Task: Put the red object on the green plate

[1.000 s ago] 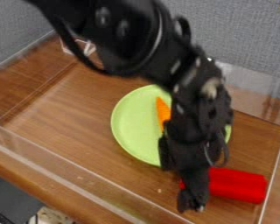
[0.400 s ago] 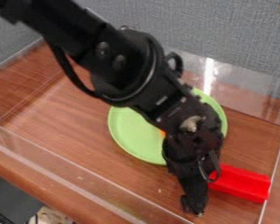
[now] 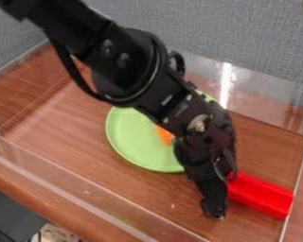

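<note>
The red object (image 3: pixel 265 195), a bright red block, lies flat on the wooden table (image 3: pixel 53 118) at the lower right, just off the green plate (image 3: pixel 132 142). My black gripper (image 3: pixel 215 204) points steeply down right at the block's left end, jaws open, with nothing held. The arm covers the plate's right half. Whether a finger touches the block I cannot tell.
A sliver of an orange carrot (image 3: pixel 165 135) shows on the plate beside the arm. Clear plastic walls (image 3: pixel 65 200) ring the table, with the front wall close below the gripper and the right wall just past the block.
The gripper has come lower and closer to the red block's left end. The arm now hides most of the carrot. The plate shows further left in the picture.
</note>
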Motion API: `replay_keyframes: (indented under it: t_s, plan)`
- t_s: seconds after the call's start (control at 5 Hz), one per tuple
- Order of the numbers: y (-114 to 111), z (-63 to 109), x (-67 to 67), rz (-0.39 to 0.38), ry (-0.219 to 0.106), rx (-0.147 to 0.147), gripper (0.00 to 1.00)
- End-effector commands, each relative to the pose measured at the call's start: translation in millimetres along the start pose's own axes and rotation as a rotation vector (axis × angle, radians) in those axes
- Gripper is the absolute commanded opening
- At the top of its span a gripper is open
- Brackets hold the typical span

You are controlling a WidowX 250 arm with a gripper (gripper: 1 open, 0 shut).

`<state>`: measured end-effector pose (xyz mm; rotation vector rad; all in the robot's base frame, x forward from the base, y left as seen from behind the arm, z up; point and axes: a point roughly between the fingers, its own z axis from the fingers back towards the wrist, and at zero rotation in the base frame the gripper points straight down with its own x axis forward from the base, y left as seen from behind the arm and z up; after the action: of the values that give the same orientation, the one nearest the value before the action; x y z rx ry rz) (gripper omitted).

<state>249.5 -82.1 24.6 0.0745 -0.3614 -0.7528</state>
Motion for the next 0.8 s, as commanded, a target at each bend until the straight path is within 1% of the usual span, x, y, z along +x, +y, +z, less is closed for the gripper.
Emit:
replay_keyframes:
  t_s: [0.0, 0.4, 0.6]
  plan:
    - [8.7, -6.9, -6.4, 0.028, 0.022, 0.004, 1.00]
    - [-0.9, -5.6, -12.9, -0.078, -0.002, -0.040, 1.00]
    - [-2.6, -6.8, -6.1, -0.097, -0.003, -0.052, 1.00]
